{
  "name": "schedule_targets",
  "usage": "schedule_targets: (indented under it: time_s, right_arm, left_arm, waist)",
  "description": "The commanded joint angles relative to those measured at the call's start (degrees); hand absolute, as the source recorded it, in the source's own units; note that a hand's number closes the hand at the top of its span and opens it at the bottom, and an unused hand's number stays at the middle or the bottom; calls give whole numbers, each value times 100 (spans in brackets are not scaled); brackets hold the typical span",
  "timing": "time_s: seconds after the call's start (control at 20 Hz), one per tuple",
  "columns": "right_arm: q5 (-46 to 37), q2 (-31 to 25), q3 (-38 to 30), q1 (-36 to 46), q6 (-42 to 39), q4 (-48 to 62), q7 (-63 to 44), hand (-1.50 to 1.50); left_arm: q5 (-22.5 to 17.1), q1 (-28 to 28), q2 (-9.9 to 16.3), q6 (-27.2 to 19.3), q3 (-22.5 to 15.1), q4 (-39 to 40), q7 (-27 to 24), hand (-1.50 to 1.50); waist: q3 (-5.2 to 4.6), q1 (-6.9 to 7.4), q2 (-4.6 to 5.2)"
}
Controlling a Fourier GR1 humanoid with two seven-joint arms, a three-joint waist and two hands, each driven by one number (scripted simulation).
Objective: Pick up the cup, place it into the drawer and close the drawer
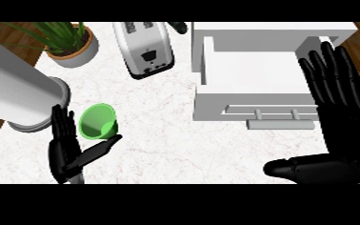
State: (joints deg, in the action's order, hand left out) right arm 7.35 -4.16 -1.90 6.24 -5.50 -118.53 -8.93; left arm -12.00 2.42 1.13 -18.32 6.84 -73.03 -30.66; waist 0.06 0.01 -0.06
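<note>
Counter: pale marble, with a broad bare stretch in the middle between the cup and the drawer.

Cup: green, standing upright on the counter at lower left, just beside the left hand.

Left hand: fingers straight and apart, thumb reaching under the cup, not curled round it.

Right hand: fingers straight and spread, over the drawer's right edge.

Drawer: white, pulled open, handle toward the robot.

Toaster, potted plant: along the far edge.

Grey cylinder: at the left edge.

Cup left — drawer right.
</note>
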Motion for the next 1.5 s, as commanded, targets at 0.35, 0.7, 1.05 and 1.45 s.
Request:
schedule_targets:
  time_s: [0.35, 0.7, 1.05, 1.45]
  right_arm:
    - [138, -51, -204, 97, -207, 415, 388, -150]
    - [391, -265, -343, 76, -264, -68, -355, -150]
    - [181, -74, -80, 10, -127, -276, -306, -150]
    - [-77, 97, 143, 192, 86, -152, -314, -150]
  left_arm:
    - [-280, -450, 214, 184, 432, 816, -207, -150]
    - [-327, -678, 134, 537, 511, 1958, -1020, -150]
    - [-416, -582, 175, 871, 482, 2121, -1435, -150]
    - [-804, -1602, 328, 1321, 946, 3736, -2009, -150]
  waist:
    - [-6, 3, 8]
    - [-7, -8, 6]
    - [-6, 1, 2]
    - [-10, -20, 11]
